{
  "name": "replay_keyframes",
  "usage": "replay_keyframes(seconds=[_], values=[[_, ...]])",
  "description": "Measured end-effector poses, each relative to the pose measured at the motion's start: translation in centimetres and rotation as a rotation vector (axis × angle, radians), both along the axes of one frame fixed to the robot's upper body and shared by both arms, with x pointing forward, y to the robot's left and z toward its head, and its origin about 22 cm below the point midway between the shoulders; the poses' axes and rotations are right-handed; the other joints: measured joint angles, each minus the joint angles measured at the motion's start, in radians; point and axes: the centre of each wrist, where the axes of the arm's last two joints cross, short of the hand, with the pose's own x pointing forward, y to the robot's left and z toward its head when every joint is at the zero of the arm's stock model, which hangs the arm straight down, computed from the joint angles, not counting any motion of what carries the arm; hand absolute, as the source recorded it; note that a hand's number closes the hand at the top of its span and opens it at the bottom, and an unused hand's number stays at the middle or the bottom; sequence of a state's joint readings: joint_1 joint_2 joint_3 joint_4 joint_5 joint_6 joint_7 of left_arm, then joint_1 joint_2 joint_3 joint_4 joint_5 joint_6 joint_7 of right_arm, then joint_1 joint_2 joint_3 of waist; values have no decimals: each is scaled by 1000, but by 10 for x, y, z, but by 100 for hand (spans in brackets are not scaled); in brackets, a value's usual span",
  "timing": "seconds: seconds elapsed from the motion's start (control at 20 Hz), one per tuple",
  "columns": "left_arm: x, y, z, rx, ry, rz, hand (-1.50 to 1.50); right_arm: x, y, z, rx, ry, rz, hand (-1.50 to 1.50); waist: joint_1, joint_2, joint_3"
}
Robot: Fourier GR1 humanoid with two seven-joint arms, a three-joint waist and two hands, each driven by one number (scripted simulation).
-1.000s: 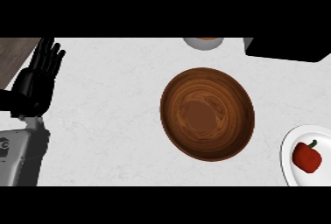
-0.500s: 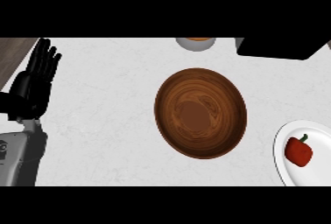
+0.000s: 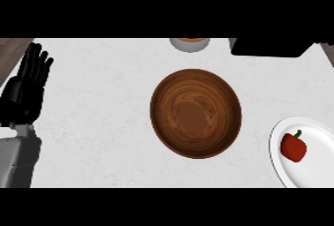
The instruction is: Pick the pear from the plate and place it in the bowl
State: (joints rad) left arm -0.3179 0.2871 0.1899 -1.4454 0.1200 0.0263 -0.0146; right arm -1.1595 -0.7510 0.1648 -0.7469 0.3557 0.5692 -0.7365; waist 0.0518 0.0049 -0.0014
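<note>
A kitchen: pale stone counter (image 3: 98, 132) (marbled) bearing bowl (image 3: 195, 92) and plate (image 3: 297, 173).

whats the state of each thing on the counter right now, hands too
pear: red, lying on the plate, not yet picked
plate: at the right edge, partly cut off, holds only the pear
bowl: upright mid-counter, empty
left hand: open, fingers up, resting at the left edge, holds nothing
right hand: not in view
grey cup: at the top edge, something orange inside
black object: top right, state cannot be told
</note>
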Motion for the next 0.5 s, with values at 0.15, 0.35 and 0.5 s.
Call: replay_keyframes(seconds=[0.15, 0.35, 0.5], values=[[-3, 4, 0, 2, -1, 17, 0, 4, 31, -3, -31, 35, 53, 150, -15, -4, 0], [-6, 14, 0, -1, 7, 28, 0, 6, 70, -14, -69, 93, 118, 150, -30, -7, 0], [-13, 18, -2, -3, 9, 36, 0, 4, 97, -36, -94, 136, 162, 150, -38, -9, 1]])
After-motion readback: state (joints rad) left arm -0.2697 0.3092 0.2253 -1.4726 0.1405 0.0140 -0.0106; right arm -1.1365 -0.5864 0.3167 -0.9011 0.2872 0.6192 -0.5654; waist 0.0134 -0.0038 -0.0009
